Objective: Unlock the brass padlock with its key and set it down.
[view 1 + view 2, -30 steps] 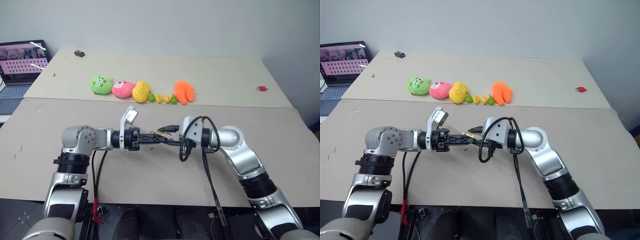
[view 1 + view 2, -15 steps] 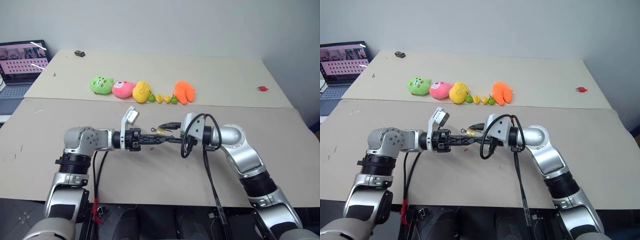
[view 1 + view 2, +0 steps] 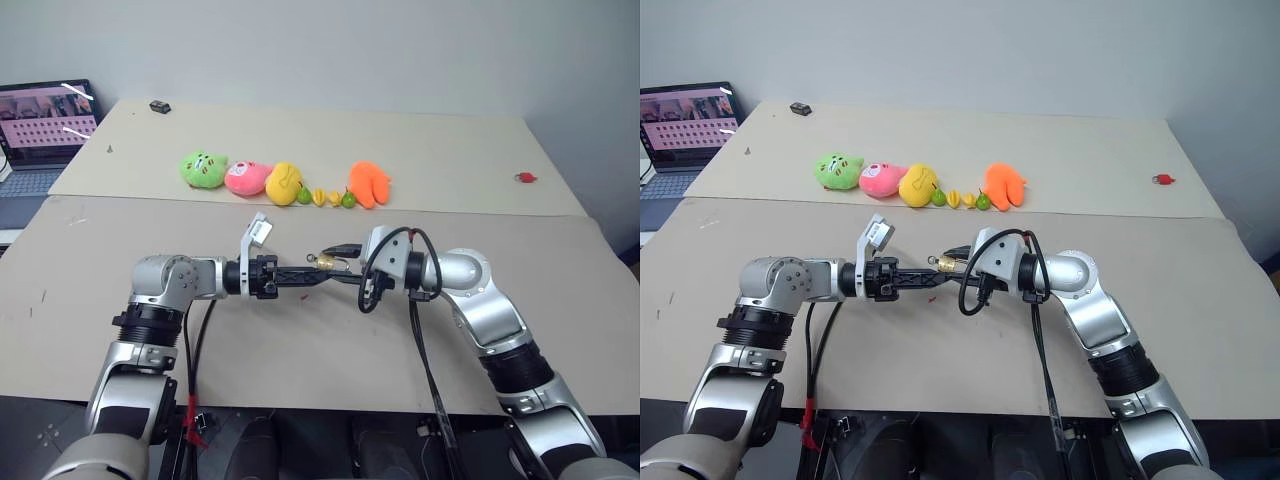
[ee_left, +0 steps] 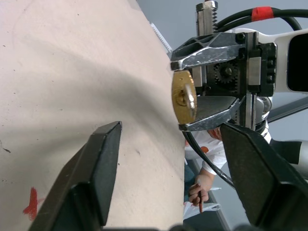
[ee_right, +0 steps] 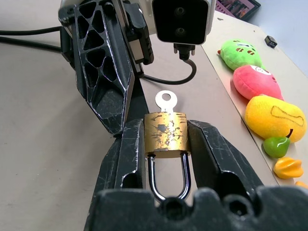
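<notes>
Right gripper [image 5: 166, 144] is clamped on the brass padlock [image 5: 166, 136], held above the table [image 3: 300, 350] with the key [image 5: 166, 100] seated and facing my left gripper [image 4: 168, 159]. Left fingers are spread, gripping nothing. I judge 1 step is next: pinch and turn the key.

Left gripper [image 4: 168, 159] spread wide — right gripper [image 5: 166, 144] clamped
</notes>
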